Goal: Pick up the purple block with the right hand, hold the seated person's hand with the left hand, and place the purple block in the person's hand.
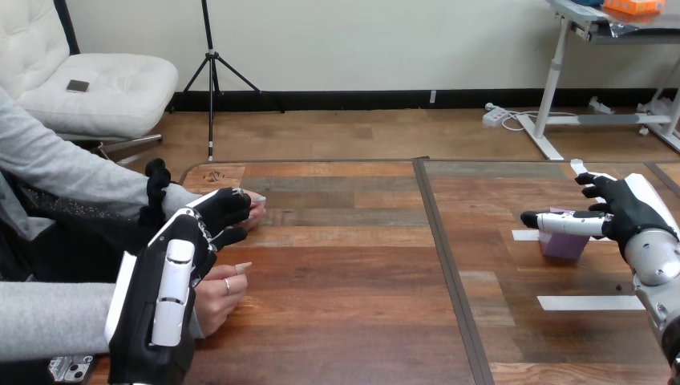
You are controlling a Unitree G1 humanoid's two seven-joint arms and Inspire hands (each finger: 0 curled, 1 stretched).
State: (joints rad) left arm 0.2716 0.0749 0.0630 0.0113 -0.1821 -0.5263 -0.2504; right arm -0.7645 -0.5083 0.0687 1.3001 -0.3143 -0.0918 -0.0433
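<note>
Fingers (pixel 561 223) of the right hand (pixel 624 210) are stretched out & spread, not closed on anything. One long finger lies across the front of the purple block (pixel 564 245), w/ purple showing above & below it. Can't tell if that finger touches the block. The block stands upright on the desk (pixel 345 321), well right of the dark seam (pixel 439 265) that runs down the desk top. A short white tape strip (pixel 525 235) lies betw. seam & block, just beside the block. A longer white tape strip (pixel 589 302) also lies right of the seam, nearer the robot than the block & apart from it.

Left of the seam, well away from it, is the left hand (pixel 172 281), its back w/ white shells facing up, forearm coming in from the bottom edge. Its fingers (pixel 220 207) are curled over the person's upper hand (pixel 257 210). A black band on the person's wrist shows at the grey sleeve end. The person's fingertips stick out past the robot fingers, pointing toward the seam. The person's lower hand (pixel 218 295) rests on the desk, loosely curled, just beside the left hand on its seam side. Touching or only v. close: can't tell. Both of the person's arms lie farther from the seam than their hands.
</note>
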